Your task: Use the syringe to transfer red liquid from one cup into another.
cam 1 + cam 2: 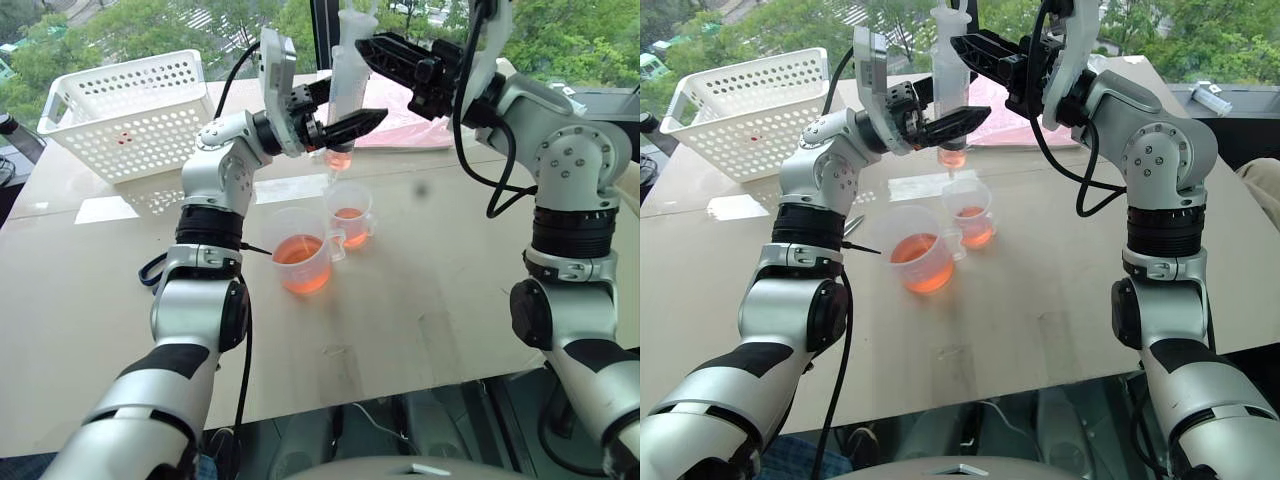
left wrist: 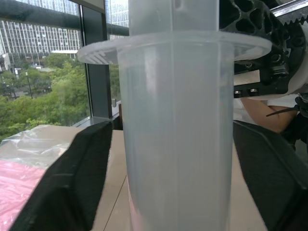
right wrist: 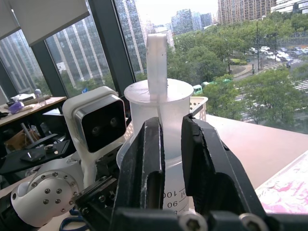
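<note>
The syringe [image 1: 350, 72] stands upright in the air, a little red liquid [image 1: 338, 158] at its bottom, its narrow tip just over the smaller cup [image 1: 349, 214], which holds some red liquid. The larger measuring cup [image 1: 301, 263], also part full of red liquid, stands beside it, nearer me. My left gripper [image 1: 352, 102] is open around the barrel; in the left wrist view both fingers [image 2: 82, 178] stand clear of the barrel [image 2: 173, 134]. My right gripper [image 1: 364, 46] is shut, its tips pinched on the raised plunger [image 3: 157, 62] above the barrel's rim.
A white perforated basket [image 1: 130, 110] sits at the table's far left. A pink plastic-wrapped sheet [image 1: 412, 126] lies at the back behind the cups. The pale table [image 1: 420, 300] has bare room in front of and right of the cups; its front edge is close to me.
</note>
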Available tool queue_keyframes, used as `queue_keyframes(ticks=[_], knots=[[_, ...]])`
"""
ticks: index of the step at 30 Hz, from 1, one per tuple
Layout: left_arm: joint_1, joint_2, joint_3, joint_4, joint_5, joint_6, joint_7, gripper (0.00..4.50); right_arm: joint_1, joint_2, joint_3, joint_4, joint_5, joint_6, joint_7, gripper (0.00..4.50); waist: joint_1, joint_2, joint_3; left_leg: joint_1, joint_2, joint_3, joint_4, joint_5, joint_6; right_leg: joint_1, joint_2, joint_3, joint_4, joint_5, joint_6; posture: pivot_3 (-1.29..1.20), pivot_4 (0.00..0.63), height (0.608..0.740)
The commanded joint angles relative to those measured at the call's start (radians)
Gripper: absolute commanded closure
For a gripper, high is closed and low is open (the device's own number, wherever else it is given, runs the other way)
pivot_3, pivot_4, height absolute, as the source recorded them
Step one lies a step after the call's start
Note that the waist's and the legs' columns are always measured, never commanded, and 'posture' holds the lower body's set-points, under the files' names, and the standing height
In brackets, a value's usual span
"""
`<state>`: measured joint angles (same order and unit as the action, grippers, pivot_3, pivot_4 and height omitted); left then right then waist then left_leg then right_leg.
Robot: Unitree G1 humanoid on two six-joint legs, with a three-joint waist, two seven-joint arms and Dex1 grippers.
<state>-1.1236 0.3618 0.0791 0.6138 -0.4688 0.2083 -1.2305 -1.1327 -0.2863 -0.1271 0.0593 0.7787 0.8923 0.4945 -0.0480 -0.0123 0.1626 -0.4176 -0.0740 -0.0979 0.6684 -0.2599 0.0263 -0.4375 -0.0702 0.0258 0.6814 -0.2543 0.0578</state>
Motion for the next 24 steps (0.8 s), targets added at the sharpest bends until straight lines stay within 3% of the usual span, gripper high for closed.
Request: queue_keyframes(ticks=[1,8,21,24], knots=[[-0.031,0.014,0.003,-0.014,0.012,-0.025,-0.022,0.04,-0.039,0.0,-0.014,-0.024,0.012,-0.014,0.02,4.4,0.0,0.0,0.0,0.0,0.0,0.0,0.0,0.0,0.0,0.0,0.0,0.0,0.0,0.0,0.0,0.0,0.15,0.74],[-0.089,0.06,0.002,0.015,0.032,-0.008,-0.054,0.04,-0.069,-0.078,0.037,-0.024,-0.047,-0.021,0.101,4.4,-0.001,0.0,0.0,0.0,-0.001,0.0,0.0,0.0,0.0,0.0,0.0,0.0,0.0,0.0,0.0,0.0,0.15,0.74],[-0.125,0.089,-0.004,0.025,0.04,0.034,-0.107,0.04,-0.08,-0.119,0.105,-0.032,-0.122,-0.029,0.178,4.4,-0.018,0.0,0.0,0.0,-0.001,0.0,0.0,0.0,0.0,0.0,0.0,0.0,0.001,0.0,0.0,0.0,0.15,0.74],[-0.122,0.092,-0.004,0.021,0.038,0.047,-0.122,1.23,-0.082,-0.115,0.109,-0.034,-0.133,-0.032,0.186,4.4,-0.021,0.0,0.0,0.0,-0.001,0.0,0.0,0.0,0.0,0.0,0.0,0.0,0.001,0.0,0.0,0.0,0.15,0.74]])
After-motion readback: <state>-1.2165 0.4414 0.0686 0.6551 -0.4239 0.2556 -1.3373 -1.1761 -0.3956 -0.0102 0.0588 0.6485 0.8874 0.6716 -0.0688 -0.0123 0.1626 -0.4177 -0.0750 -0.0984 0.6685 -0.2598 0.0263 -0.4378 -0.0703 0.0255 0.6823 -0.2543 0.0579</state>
